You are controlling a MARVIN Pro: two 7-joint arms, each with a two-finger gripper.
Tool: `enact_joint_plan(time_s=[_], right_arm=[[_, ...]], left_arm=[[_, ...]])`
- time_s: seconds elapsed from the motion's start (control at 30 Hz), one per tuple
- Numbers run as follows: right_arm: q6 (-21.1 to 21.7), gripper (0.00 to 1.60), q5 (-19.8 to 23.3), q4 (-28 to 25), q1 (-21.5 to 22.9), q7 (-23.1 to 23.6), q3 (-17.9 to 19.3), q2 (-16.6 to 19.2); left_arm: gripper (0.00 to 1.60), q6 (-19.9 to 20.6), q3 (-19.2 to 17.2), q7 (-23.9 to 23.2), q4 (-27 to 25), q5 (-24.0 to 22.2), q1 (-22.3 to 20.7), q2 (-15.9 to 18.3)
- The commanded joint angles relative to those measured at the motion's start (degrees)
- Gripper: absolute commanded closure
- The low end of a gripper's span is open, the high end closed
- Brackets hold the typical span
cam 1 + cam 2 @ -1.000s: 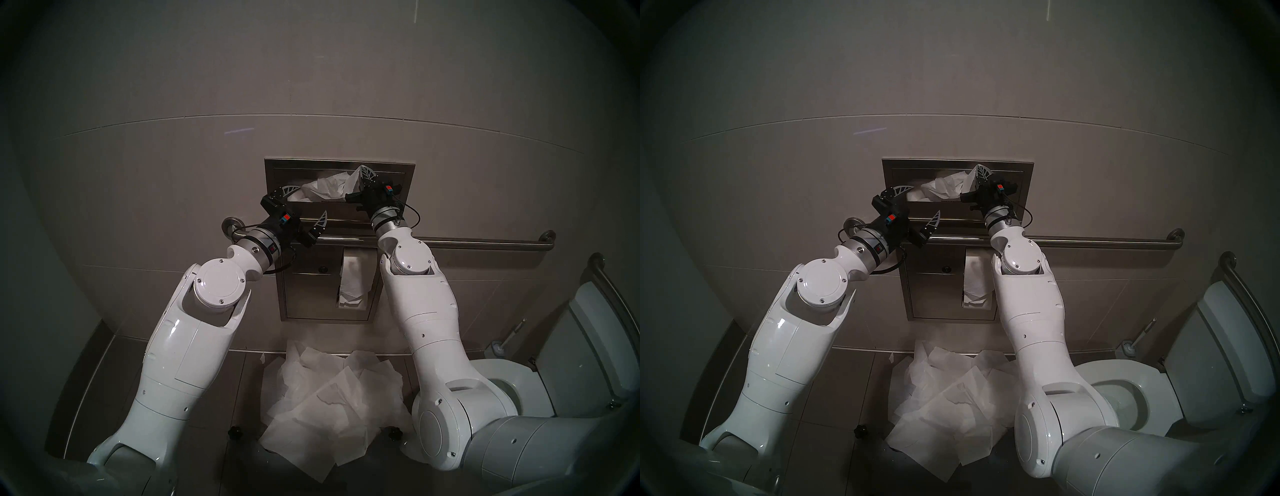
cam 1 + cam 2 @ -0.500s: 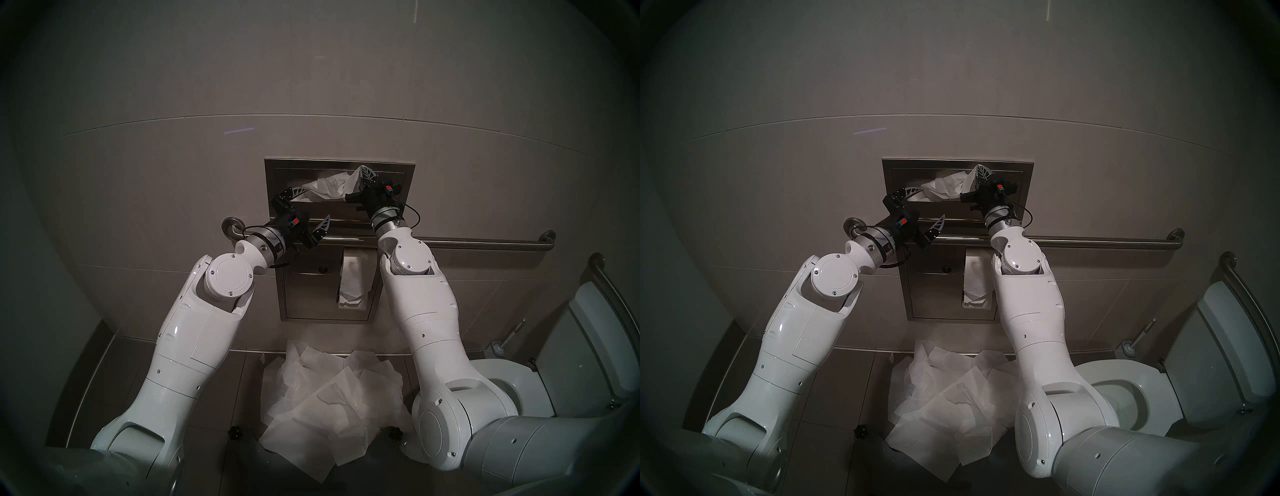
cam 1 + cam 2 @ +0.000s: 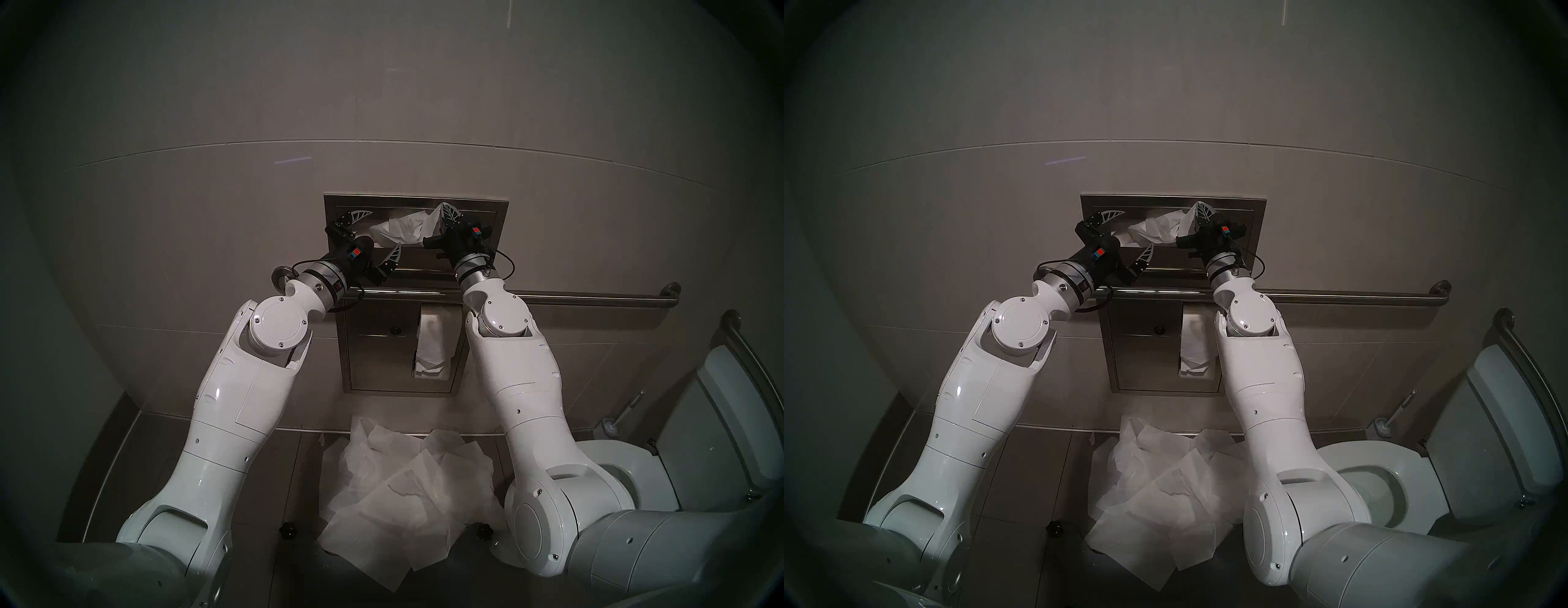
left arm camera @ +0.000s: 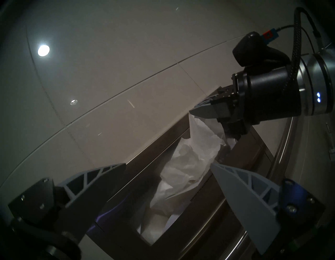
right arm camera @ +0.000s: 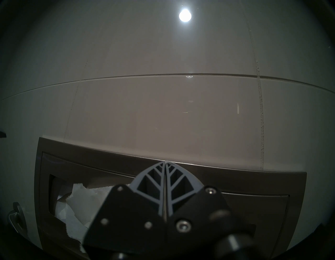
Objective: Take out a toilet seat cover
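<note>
Item: toilet seat cover (image 3: pixel 401 229), bunched in wall dispenser (image 3: pixel 496 212) slot, pinched at one corner by clamped right gripper (image 3: pixel 446 211); left gripper (image 3: pixel 378 232) gaped wide, empty; one-sided pull risked tearing.

I count two grippers, left gripper (image 3: pixel 378 228) and right gripper (image 3: pixel 444 209); one dispenser (image 3: pixel 500 212); one toilet (image 3: pixel 611 456). One heap of sheets (image 3: pixel 403 492); two grab bars.

White translucent toilet seat cover (image 3: pixel 403 227); brushed steel dispenser (image 3: pixel 500 212); grey lattice fingers (image 4: pixel 250 196); white arms (image 3: pixel 237 407); beige wall tiles (image 3: pixel 212 212).
</note>
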Motion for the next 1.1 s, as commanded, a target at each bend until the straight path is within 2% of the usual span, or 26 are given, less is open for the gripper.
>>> enact_joint_plan(time_s=[0.0,1.07], right_arm=[[-0.2,1.60,0.0,-2.3,2.0,-0.1,0.1,0.1],[-0.2,1.60,0.1,-2.3,2.0,-0.2,0.0,0.2]], left_arm=[[0.00,-1.3,-0.5,0.5,-1.2,-0.7,-3.0,-0.7],[0.00,-1.9,-0.7,0.4,-0.8,-0.7,-3.1,-0.9]])
